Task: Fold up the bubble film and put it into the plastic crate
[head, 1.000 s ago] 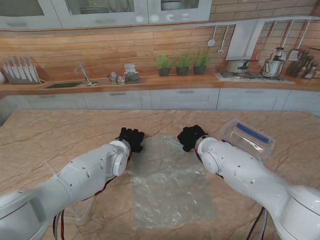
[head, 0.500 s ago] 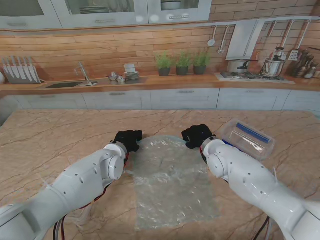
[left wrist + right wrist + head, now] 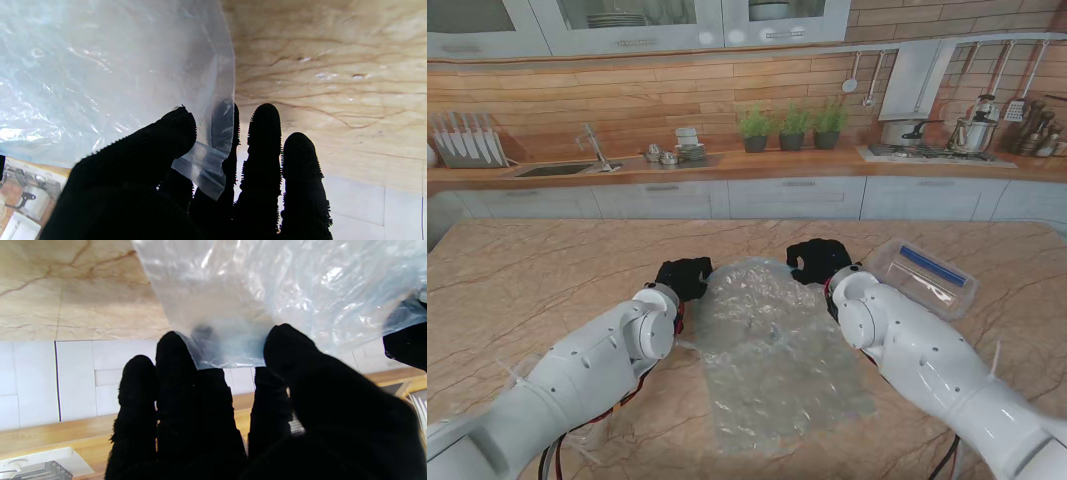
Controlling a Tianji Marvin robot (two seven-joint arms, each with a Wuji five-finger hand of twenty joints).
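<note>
The clear bubble film (image 3: 772,345) lies on the marble table between my arms, its far edge lifted and bulging. My left hand (image 3: 684,277), in a black glove, pinches the film's far left corner; in the left wrist view the thumb and a finger clamp the bubble film (image 3: 206,160). My right hand (image 3: 818,260) pinches the far right corner, and in the right wrist view the bubble film (image 3: 267,290) hangs from the fingers (image 3: 173,350). The clear plastic crate (image 3: 922,277) with a blue strip sits just right of my right hand.
The marble table (image 3: 547,270) stretches wide on both sides. Behind it runs a kitchen counter with a sink (image 3: 557,169), plant pots (image 3: 792,126) and a stove (image 3: 927,150). Loose cables hang under my left arm (image 3: 577,380).
Both hands have closed on the film's far corners and lifted that edge off the table. The film has crumpled and its near edge has slid slightly away from me and to the right.
</note>
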